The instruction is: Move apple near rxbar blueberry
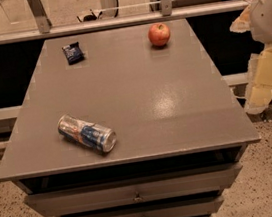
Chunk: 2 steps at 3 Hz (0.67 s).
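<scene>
The red apple [159,34] with a yellowish patch stands at the far right of the grey table top [139,95]. The rxbar blueberry [72,52], a small dark blue wrapper with white print, lies at the far left, well apart from the apple. My gripper [263,85] hangs beside the table's right edge, below the white arm [269,8]. It is off the table, to the right of the apple and nearer to me, and it holds nothing that I can see.
A silver-and-blue drink can [86,133] lies on its side at the near left of the table. Drawers [137,191] sit under the front edge. A railing [113,20] runs behind the table. Speckled floor lies on both sides.
</scene>
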Motion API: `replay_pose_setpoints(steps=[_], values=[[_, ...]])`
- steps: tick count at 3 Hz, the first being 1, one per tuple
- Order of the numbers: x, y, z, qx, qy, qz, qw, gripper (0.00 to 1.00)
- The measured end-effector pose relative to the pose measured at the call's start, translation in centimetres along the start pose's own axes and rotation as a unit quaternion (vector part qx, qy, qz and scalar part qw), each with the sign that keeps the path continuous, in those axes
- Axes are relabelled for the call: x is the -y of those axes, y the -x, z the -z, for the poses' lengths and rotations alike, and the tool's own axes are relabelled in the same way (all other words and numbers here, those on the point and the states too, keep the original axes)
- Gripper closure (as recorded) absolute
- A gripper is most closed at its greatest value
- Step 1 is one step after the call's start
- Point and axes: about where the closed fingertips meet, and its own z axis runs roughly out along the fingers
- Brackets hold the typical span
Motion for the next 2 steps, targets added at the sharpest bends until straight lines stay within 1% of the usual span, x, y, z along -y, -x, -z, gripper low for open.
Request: replay_pose_setpoints(steps=[1,2], values=[[0.0,0.0,0.0,0.001,0.000,0.000,1.0000,0.00],[1.4,-0.9,-1.6,0.028,-0.011,-0.006,0.9995,0.00]])
